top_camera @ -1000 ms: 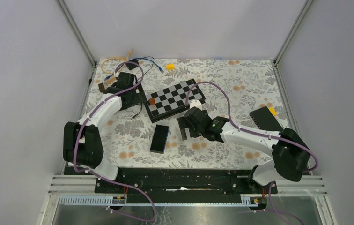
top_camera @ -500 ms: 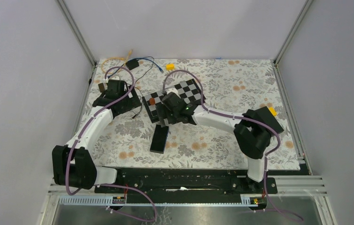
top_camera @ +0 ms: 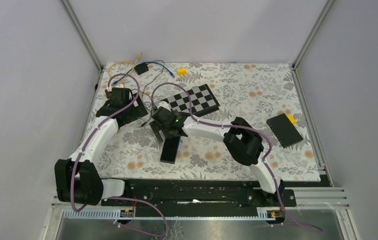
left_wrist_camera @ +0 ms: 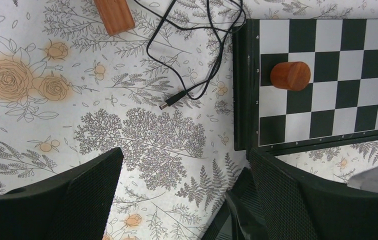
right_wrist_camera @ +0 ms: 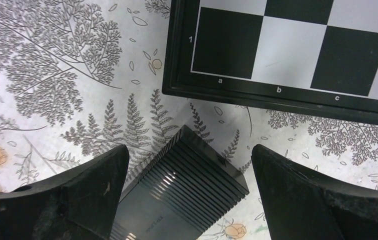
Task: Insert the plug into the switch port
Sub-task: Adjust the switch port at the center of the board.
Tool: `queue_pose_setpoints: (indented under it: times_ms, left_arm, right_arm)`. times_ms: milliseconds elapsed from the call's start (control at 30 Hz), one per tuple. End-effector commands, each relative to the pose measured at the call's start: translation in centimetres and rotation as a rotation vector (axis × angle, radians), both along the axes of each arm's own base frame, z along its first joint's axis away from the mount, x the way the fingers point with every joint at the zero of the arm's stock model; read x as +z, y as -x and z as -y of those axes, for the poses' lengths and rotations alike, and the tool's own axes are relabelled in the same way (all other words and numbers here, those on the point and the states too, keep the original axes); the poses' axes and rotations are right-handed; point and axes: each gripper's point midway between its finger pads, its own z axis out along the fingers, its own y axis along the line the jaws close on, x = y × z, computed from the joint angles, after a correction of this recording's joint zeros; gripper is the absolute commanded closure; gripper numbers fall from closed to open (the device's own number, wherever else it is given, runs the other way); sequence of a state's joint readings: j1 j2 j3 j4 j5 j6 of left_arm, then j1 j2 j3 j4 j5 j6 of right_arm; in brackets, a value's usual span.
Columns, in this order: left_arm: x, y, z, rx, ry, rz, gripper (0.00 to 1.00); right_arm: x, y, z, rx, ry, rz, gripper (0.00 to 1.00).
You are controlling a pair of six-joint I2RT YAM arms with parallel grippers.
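Top external view: grey walls [top_camera: 202,30] enclose a floral white tablecloth [top_camera: 257,95] carrying one black-and-white chessboard [top_camera: 199,97], two yellow blocks [top_camera: 181,71] and two black boxes [top_camera: 284,131]. My left gripper [left_wrist_camera: 184,155] gapes wide and empty above the small black barrel plug [left_wrist_camera: 171,100] on its thin looped cable [left_wrist_camera: 147,49] beside the board; my right gripper [right_wrist_camera: 189,150], equally wide and empty, hangs over the ribbed black switch box [right_wrist_camera: 187,195].

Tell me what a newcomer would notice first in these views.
The chessboard at mid-table stands out, a brown wooden cylinder on it near one edge. Both arms crowd there: the right gripper hangs with open jaws over the black ribbed box, the left gripper near the loose cable plug.
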State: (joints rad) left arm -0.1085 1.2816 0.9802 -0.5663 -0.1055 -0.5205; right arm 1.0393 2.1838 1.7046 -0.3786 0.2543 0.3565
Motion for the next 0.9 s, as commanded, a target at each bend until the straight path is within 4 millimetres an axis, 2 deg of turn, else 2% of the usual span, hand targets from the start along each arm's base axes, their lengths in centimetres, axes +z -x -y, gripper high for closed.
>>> queue_pose_setpoints:
  times_ms: [0, 267, 433, 633, 867]
  left_arm:
    - [0.5, 0.0, -0.3, 0.000, -0.003, 0.031, 0.01]
    - [0.3, 0.0, -0.2, -0.004, 0.002, 0.029, 0.02]
    - [0.1, -0.1, -0.3, -0.003, 0.003, 0.023, 0.02]
    - [-0.5, -0.4, 0.6, -0.021, 0.047, 0.018, 0.02]
    - [-0.5, -2.2, 1.6, -0.048, 0.071, 0.021, 0.01]
  right_arm:
    - [-0.2, -0.7, -0.3, 0.033, 0.070, 0.051, 0.00]
    - [-1.9, -2.9, 0.8, -0.005, 0.208, 0.129, 0.00]
    - [-2.2, -2.7, 2.7, -0.022, 0.270, 0.136, 0.00]
    - [-3.1, -0.8, 7.0, -0.054, 0.312, 0.074, 0.00]
    - [-4.2, 4.4, 11.2, -0.083, 0.261, -0.065, 0.00]
